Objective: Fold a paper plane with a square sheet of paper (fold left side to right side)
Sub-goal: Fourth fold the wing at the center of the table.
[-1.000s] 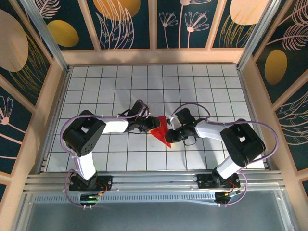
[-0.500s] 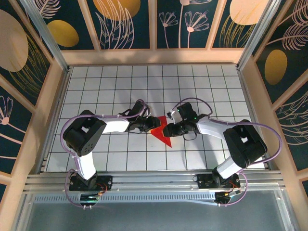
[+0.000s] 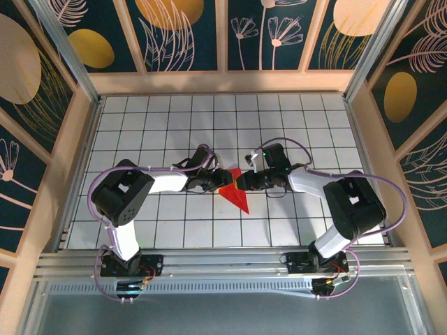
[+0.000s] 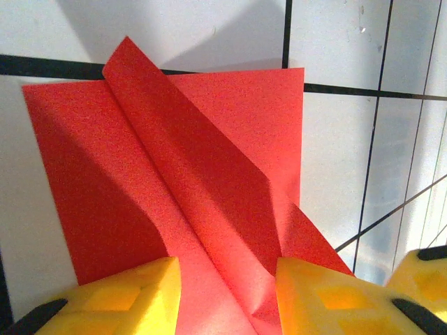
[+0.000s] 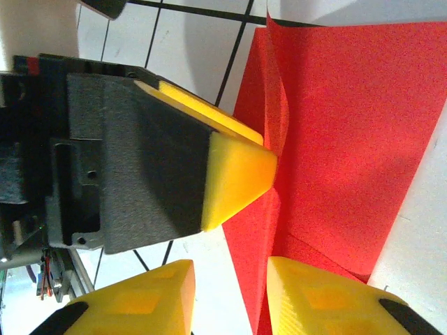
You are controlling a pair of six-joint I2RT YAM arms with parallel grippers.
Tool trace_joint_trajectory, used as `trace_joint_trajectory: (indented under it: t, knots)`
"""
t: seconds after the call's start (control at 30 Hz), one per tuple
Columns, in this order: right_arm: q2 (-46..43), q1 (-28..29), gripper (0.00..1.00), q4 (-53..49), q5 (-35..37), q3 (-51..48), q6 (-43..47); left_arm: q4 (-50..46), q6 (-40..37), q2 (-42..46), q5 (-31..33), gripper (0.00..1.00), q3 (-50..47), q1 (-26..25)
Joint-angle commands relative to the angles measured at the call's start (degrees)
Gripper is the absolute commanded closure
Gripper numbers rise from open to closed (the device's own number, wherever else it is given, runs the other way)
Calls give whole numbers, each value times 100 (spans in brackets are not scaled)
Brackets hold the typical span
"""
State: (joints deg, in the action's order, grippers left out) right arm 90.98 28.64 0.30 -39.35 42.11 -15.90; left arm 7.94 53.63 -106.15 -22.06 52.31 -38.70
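**Grippers flank the half-folded paper (image 3: 237,195)**

Our left gripper (image 3: 217,180) and right gripper (image 3: 246,183) meet mid-frame in the top view, both with fingers apart and clamping nothing. The paper lies between them on the table (image 3: 174,118), its point aimed lower right. A raised flap (image 4: 188,174) stands between the left fingers (image 4: 129,296). We judge the left arm nearer that flap. Open table surrounds it, with the walls (image 3: 223,82) well apart.

Paper (image 3: 238,196) lies between left gripper (image 3: 218,180) and right gripper (image 3: 245,183).
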Motion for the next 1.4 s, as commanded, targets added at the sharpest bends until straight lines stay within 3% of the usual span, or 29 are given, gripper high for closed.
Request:
trace_joint_trajectory:
  t: [0.0, 0.23, 0.47, 0.8, 1.37]
  knots:
    - [160, -21, 69, 177, -170, -13, -82, -364, -105, -125, 211, 59, 29, -6]
    - [298, -22, 77, 181, -135, -12, -71, -373, -103, -125, 211, 59, 24, -6]
    - [380, -49, 100, 70, 42, 25, -53, -381, -101, -117, 220, 59, 18, -6]
    - [474, -271, 100, -230, 535, 102, -62, -390, -100, -79, 246, 59, -10, -6]
    - [693, -256, 100, -320, 592, 175, -39, -372, -110, -73, 233, 59, -23, -4]
